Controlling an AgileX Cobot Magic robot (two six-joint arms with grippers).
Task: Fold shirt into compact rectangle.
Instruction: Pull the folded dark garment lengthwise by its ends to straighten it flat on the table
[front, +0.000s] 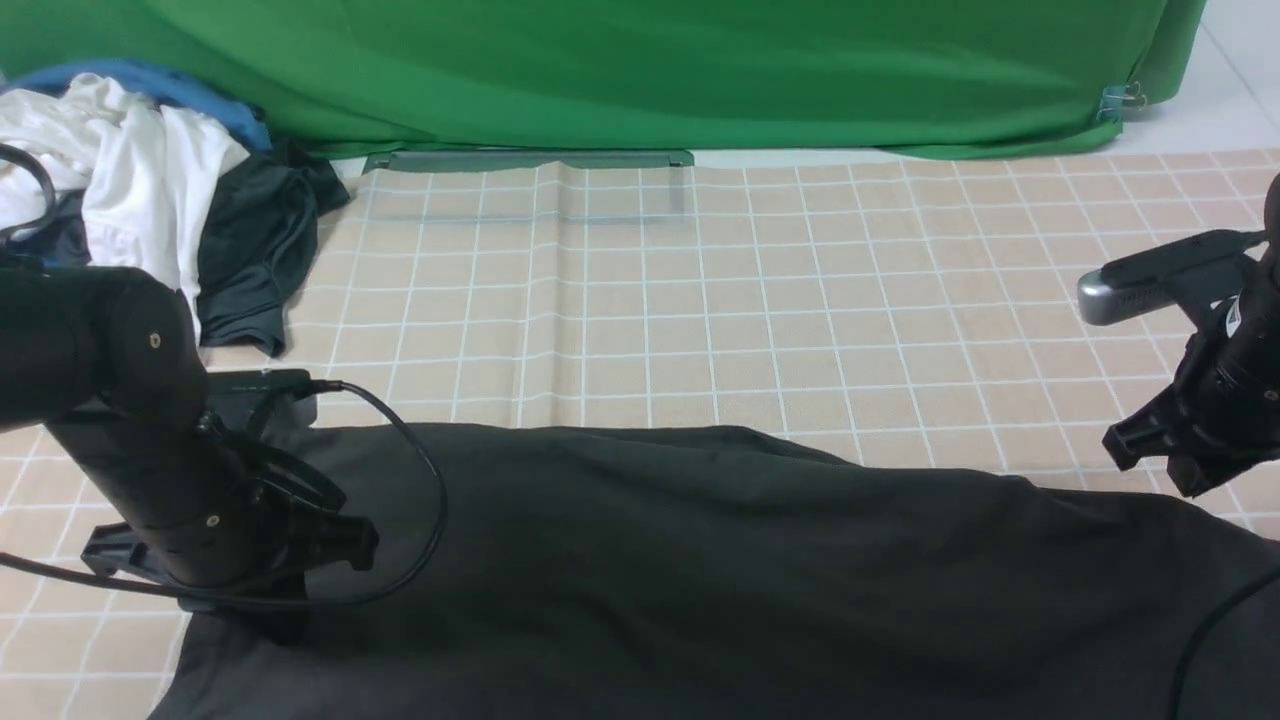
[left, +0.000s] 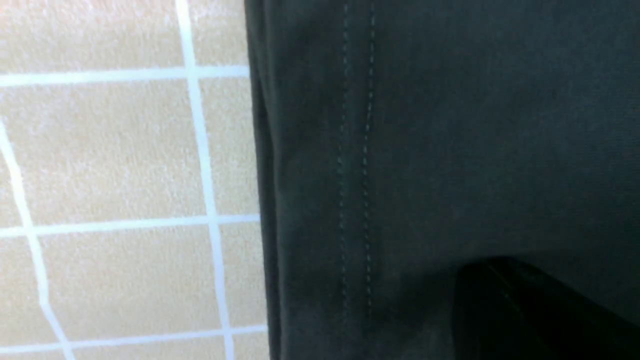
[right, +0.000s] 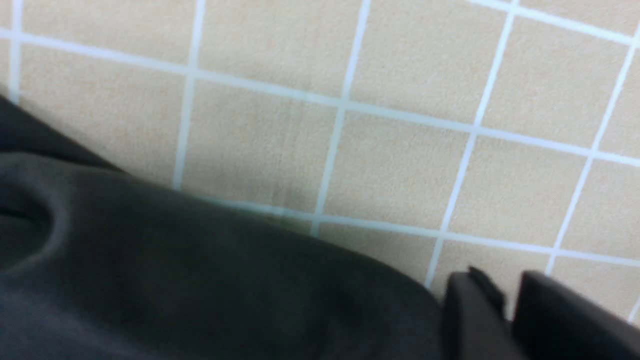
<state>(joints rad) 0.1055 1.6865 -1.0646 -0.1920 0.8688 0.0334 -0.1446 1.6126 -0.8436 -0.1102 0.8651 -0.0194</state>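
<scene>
The black shirt (front: 700, 560) lies spread across the near part of the checked table cover, reaching from the left arm to the right edge of the front view. My left gripper (front: 272, 612) is down at the shirt's left edge. In the left wrist view the stitched hem (left: 355, 150) runs beside the tiles, and the dark fingers of the shut left gripper (left: 505, 305) show over the flat cloth. My right gripper (front: 1170, 465) hovers at the shirt's far right edge (right: 175, 275). The right gripper (right: 510, 300) is open, with bare tile showing between its fingers (right: 475, 315).
A heap of white, blue and dark garments (front: 150, 190) sits at the back left. A green backdrop (front: 650, 70) hangs behind the table, with a grey bar (front: 530, 160) at its foot. The beige checked cover (front: 700, 300) fills the middle. A black cable (front: 432, 480) loops from the left arm.
</scene>
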